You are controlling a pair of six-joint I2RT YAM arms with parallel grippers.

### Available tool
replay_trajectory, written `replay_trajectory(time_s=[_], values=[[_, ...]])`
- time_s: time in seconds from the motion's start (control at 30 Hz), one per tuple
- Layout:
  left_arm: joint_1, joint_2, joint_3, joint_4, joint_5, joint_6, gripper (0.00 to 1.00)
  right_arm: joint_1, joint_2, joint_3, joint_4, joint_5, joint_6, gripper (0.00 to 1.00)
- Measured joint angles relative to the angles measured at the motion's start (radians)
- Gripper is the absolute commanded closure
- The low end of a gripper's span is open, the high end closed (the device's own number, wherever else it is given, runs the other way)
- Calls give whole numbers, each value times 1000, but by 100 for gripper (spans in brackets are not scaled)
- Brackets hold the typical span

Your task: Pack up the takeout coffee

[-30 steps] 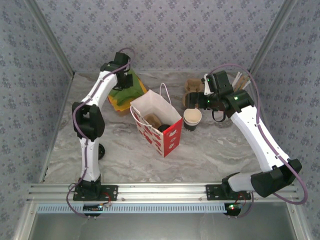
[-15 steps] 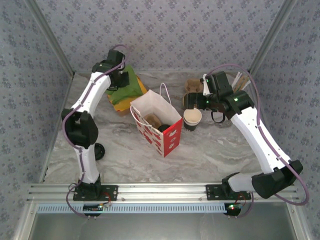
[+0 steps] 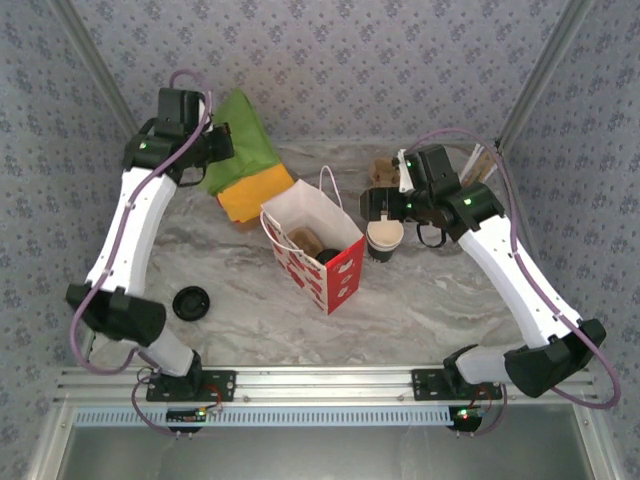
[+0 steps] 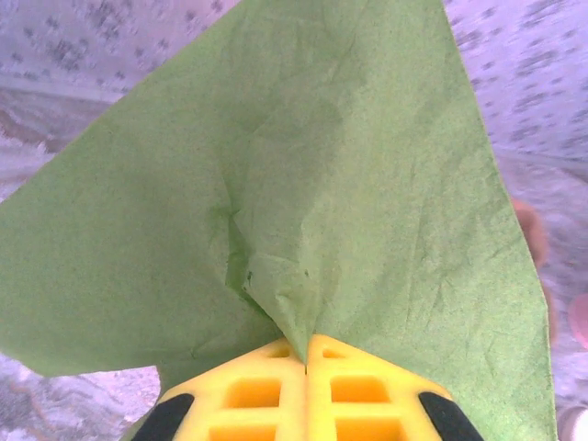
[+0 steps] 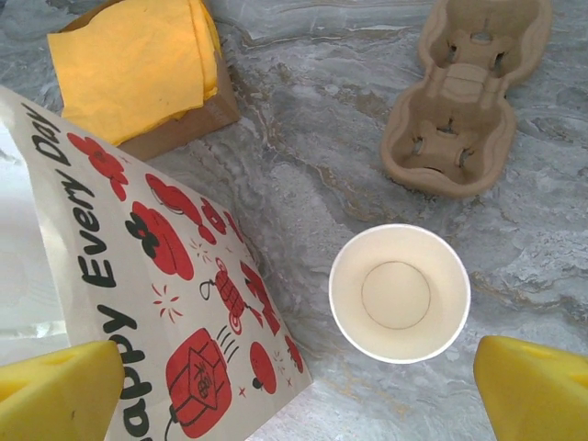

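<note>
Left gripper point(image 4: 306, 354) pinched shut on a thin crinkled green tissue sheet point(image 4: 312, 184); over the last second that arm has swung up off the flat yellow paper stack point(image 5: 133, 60) at far left and now holds the green sheet high by the far wall, clear of the grey marble table point(image 5: 303, 156); right gripper point(image 3: 384, 207) unchanged, jaws wide and empty, hanging over the small white-rimmed, dark-sleeved paper coffee cup point(image 5: 400, 294); cup upright, lidless, just right of the tall red-and-white paper bag point(image 5: 165, 276), not in it; flat round black lid point(image 3: 191, 302) lies near left, well apart; brown moulded cardboard cup carrier point(image 5: 464, 92) beyond the cup; my read: tissue probably headed for the bag, cup grasp not yet begun, packing still early.
</note>
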Motion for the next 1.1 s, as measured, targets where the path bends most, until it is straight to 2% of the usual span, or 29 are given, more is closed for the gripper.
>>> replay_trajectory(time_s=[0.23, 0.57, 0.83, 1.1], values=[[-102, -188, -125, 136, 56, 56, 100, 29, -30, -12, 14, 1, 14, 0], [-294, -233, -242, 301, 68, 130, 100, 43, -89, -49, 13, 14, 33, 0], [-364, -233, -294, 442, 90, 142, 100, 48, -129, -77, 5, 35, 46, 0], [-398, -248, -493, 575, 91, 118, 100, 48, -156, -77, -7, 62, 55, 0]])
